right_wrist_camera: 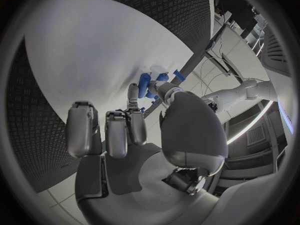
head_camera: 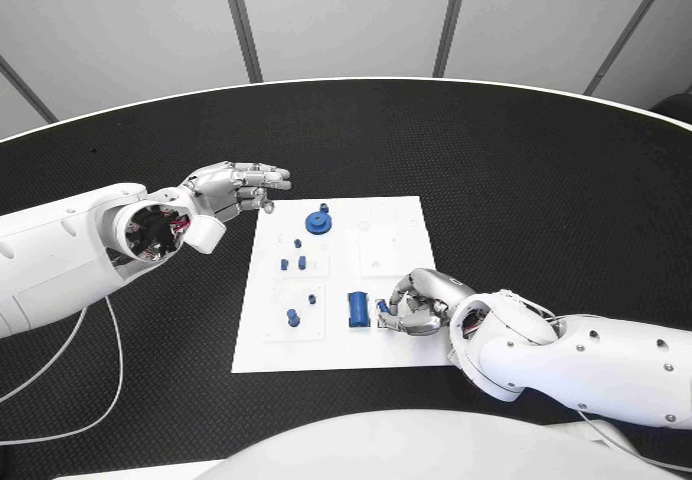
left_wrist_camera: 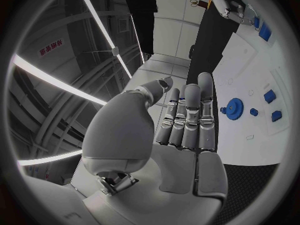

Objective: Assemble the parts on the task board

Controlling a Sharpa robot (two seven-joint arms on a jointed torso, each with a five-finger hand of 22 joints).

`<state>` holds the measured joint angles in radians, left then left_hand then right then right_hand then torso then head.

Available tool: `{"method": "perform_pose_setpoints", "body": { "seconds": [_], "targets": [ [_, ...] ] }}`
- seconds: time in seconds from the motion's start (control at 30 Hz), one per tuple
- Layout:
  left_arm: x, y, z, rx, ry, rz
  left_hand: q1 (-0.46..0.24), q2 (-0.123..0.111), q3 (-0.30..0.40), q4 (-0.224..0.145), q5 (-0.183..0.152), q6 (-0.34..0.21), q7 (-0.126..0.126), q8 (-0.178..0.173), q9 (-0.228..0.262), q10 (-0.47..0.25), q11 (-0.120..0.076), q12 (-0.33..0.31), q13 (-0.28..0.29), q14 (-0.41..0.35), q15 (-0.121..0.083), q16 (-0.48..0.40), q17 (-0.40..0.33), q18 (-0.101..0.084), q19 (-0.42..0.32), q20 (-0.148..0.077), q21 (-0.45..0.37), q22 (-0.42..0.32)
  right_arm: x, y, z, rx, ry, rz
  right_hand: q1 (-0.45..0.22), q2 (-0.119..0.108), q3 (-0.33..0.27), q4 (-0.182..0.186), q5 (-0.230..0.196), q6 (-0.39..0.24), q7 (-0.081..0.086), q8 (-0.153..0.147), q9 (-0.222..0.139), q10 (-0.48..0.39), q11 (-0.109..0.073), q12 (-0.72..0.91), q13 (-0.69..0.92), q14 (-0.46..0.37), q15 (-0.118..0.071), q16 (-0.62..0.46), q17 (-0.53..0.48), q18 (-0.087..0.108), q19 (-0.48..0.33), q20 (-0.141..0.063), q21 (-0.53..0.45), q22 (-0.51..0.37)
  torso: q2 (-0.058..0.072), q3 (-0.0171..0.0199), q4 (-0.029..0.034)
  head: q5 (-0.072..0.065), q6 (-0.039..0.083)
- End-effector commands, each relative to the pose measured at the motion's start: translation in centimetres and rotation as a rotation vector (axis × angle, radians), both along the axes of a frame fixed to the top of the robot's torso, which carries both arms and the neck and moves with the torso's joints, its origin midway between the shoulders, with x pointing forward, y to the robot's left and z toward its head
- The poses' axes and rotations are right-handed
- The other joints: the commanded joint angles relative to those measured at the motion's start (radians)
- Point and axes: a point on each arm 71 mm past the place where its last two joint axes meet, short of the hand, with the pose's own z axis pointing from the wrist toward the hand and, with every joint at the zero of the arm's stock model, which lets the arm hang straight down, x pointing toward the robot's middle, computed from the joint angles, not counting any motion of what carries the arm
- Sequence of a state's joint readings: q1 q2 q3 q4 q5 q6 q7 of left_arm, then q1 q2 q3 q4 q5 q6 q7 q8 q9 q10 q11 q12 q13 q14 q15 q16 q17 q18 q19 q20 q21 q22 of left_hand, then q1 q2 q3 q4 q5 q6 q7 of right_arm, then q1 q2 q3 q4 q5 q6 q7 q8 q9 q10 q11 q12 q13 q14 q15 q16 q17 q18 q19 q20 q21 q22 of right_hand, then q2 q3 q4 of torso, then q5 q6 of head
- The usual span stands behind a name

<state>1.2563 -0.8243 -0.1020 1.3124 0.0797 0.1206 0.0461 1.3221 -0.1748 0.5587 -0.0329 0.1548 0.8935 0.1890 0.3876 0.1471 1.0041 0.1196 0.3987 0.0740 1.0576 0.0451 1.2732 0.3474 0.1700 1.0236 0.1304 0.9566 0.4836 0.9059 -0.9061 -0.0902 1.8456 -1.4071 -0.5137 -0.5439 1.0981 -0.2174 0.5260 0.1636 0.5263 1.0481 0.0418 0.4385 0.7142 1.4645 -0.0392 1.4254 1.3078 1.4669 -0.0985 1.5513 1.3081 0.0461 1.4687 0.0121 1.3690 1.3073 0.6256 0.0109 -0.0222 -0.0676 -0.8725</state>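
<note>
Right hand (head_camera: 414, 305) apparently pinching blue part (right_wrist_camera: 144, 86)

Looks like a robot lab or test room: round black table (head_camera: 476, 140) with white rim, grey wall panels (head_camera: 346, 40) behind, long light strips (left_wrist_camera: 56, 80) on a dark ceiling, cables (head_camera: 65, 385) beside the table.
</note>
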Motion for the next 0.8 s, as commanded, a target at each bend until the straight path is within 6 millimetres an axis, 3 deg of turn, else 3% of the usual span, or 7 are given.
{"method": "perform_pose_setpoints", "body": {
  "seconds": [0.03, 0.5, 0.8],
  "targets": [
    [0.00, -0.01, -0.01, 0.000, 0.001, -0.001, 0.001, 0.009, -0.001, 0.003, 0.003, -0.002, 0.001, -0.007, -0.001, -0.006, 0.003, -0.006, 0.000, -0.004, 0.000, 0.005, -0.001, 0.015, 0.003, 0.002, -0.007, -0.002, 0.01, 0.01, -0.04, -0.004, 0.004, 0.002, -0.015, 0.005, -0.001, 0.010, 0.008, 0.024, -0.019, 0.007, 0.003, 0.060, -0.008, 0.011, 0.178, 0.098, -0.008, 0.006, 0.230, -0.010, 0.067, -0.009, 0.008, 0.215, 0.000, 0.0008, -0.0002, -0.002, 0.000],
    [0.01, -0.07, -0.02, 0.001, 0.002, -0.003, 0.001, 0.009, -0.001, 0.003, 0.003, -0.002, 0.001, -0.007, -0.001, -0.006, 0.003, -0.006, 0.000, -0.004, 0.000, 0.005, -0.001, 0.015, 0.003, 0.002, -0.007, -0.002, 0.01, 0.47, 0.11, 0.012, -0.007, 0.008, -0.052, 0.011, -0.018, 0.044, -0.014, 0.033, -0.027, 0.031, 0.021, 0.069, -0.016, 0.033, 0.192, 0.100, -0.014, 0.011, 0.242, -0.013, 0.070, -0.016, 0.023, 0.219, 0.000, 0.0004, -0.0001, -0.005, 0.000],
    [0.01, -0.06, -0.03, 0.001, 0.003, -0.003, 0.000, 0.010, -0.001, 0.005, 0.003, -0.002, 0.001, -0.007, -0.001, -0.007, 0.003, -0.006, 0.000, -0.004, 0.000, 0.006, -0.001, 0.015, 0.003, 0.002, -0.008, -0.002, 0.08, 0.51, 0.13, 0.017, -0.013, 0.005, -0.076, 0.011, -0.037, 0.073, -0.070, 0.030, -0.028, 0.041, 0.028, 0.070, -0.017, 0.033, 0.193, 0.100, -0.015, 0.012, 0.244, -0.013, 0.070, -0.018, 0.024, 0.219, 0.000, 0.0004, -0.0003, -0.005, 0.000]
  ]
}}
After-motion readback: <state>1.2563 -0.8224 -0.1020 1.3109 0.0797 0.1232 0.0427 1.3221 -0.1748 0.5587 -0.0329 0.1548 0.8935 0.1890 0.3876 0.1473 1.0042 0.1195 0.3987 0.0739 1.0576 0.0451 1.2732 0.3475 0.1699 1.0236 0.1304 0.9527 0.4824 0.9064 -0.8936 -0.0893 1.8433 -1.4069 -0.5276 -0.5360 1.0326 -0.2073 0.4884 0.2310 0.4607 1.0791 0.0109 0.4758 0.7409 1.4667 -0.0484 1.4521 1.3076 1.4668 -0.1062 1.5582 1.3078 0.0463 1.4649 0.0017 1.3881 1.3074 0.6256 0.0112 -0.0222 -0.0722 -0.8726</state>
